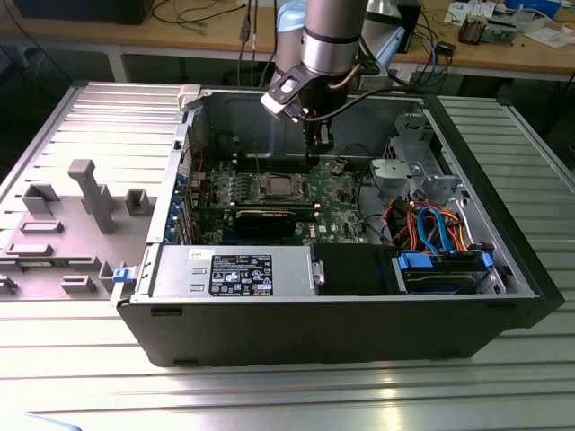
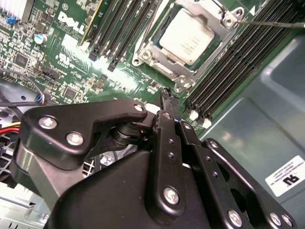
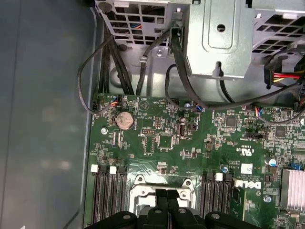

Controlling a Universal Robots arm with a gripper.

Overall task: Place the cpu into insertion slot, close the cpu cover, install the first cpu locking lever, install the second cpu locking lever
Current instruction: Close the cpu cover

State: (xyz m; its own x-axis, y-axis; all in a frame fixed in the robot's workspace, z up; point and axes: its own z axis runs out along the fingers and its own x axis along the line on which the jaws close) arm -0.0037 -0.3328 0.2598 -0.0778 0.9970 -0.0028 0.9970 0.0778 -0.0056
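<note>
The jaws are together with nothing between them. In the second wrist view the black fingertips (image 2: 167, 102) hang just above the green motherboard (image 2: 71, 52), near one corner of the socket and not touching it. In the exterior view they stand just to the exterior view's right of the insertion slot (image 1: 261, 185).

The cpu (image 2: 187, 36) is seated in the insertion slot, pale metal face upward. The cpu cover (image 2: 153, 50) lies flat around it, and the chip face shows through its window. A thin metal lever rod (image 2: 271, 22) runs from the frame's corner across the black memory slots (image 2: 238, 62); whether it is latched cannot be told.

The arm (image 1: 332, 36) reaches down into the open computer case (image 1: 359, 332), which lies on its side on the ribbed metal tabletop (image 1: 287, 395).
</note>
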